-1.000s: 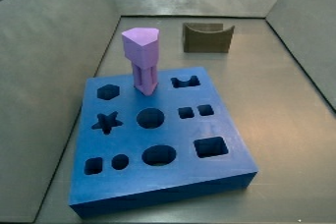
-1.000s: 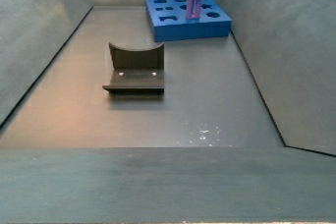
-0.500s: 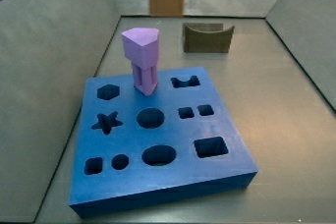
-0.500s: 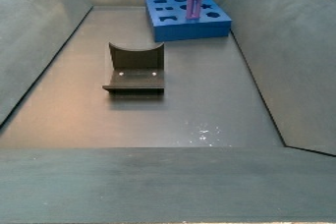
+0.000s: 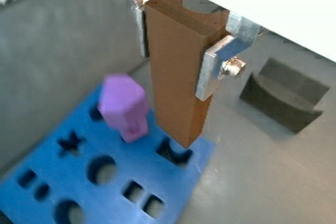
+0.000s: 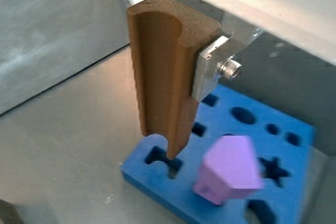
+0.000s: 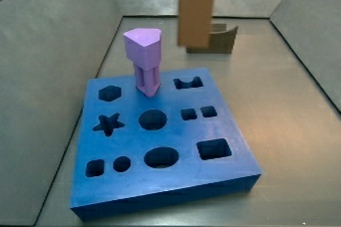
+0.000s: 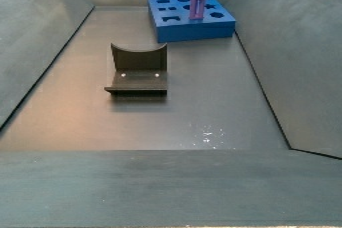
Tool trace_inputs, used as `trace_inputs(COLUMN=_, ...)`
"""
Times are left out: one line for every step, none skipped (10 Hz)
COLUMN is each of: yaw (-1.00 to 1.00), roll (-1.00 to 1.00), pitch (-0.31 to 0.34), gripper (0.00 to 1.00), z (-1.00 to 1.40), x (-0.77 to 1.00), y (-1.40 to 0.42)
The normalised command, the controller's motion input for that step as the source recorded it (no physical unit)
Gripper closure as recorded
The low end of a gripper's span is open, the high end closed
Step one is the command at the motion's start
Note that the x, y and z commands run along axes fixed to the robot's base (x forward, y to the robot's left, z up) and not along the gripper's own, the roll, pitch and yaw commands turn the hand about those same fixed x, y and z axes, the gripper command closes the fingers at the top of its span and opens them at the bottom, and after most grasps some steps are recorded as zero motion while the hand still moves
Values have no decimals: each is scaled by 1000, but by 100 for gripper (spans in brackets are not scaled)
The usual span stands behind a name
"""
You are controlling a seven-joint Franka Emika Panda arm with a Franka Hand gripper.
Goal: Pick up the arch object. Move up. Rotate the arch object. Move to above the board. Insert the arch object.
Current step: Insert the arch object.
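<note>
Overhead, the hand (image 5: 184,46) pinches one arch object (image 5: 178,81) above one board (image 5: 92,174) holding one purple peg (image 5: 125,107).

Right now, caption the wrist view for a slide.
Tool holding the arch object upright above the board, beside the purple peg.

Robot test cell, laboratory type: bare grey floor (image 8: 174,112) closed in by plain grey sloped walls (image 8: 47,32), with no household or shop furnishings. Contents are a blue shape-sorting board (image 7: 160,136) holding a purple peg (image 7: 144,60), a dark fixture (image 8: 138,70), and a wood-coloured arch object (image 5: 178,71) clamped in the tool (image 5: 184,46) above the board's edge. Wrist views show silver finger plates (image 6: 210,66) fastened with a screw.
</note>
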Motion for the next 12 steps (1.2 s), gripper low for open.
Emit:
trace_inputs(yaw=751, roll=-206, pitch=-81, gripper=100, z=-657, x=303, y=0)
trace_inputs(yaw=926, roll=-177, pitch=-104, gripper=100, z=-626, x=86, y=0)
trace_inputs(yaw=1000, roll=-7, pitch=-97, gripper=100, z=-483, x=0, y=0)
trace_inputs(yaw=3, roll=0, pitch=0, gripper=100, z=0, x=0, y=37)
trace_inputs(yaw=126, roll=156, pitch=-30, gripper=100, z=-346, x=-369, y=0)
trace_inputs(yaw=0, roll=0, pitch=0, gripper=100, z=-26, x=0, y=0)
trace_inputs(yaw=0, roll=61, pitch=-59, gripper=100, z=-283, x=-380, y=0)
trace_inputs(yaw=0, roll=90, pitch=-36, gripper=100, z=-537, x=0, y=-91)
trace_inputs(yaw=0, roll=0, pitch=0, gripper=100, z=-20, x=0, y=0)
trace_inputs(yaw=0, roll=0, pitch=0, gripper=100, z=-40, x=0, y=0)
trace_inputs(yaw=-9, roll=-7, pitch=-36, gripper=100, z=-491, x=211, y=-91)
trace_inputs(yaw=-283, roll=31, pitch=0, gripper=100, z=-694, x=429, y=0)
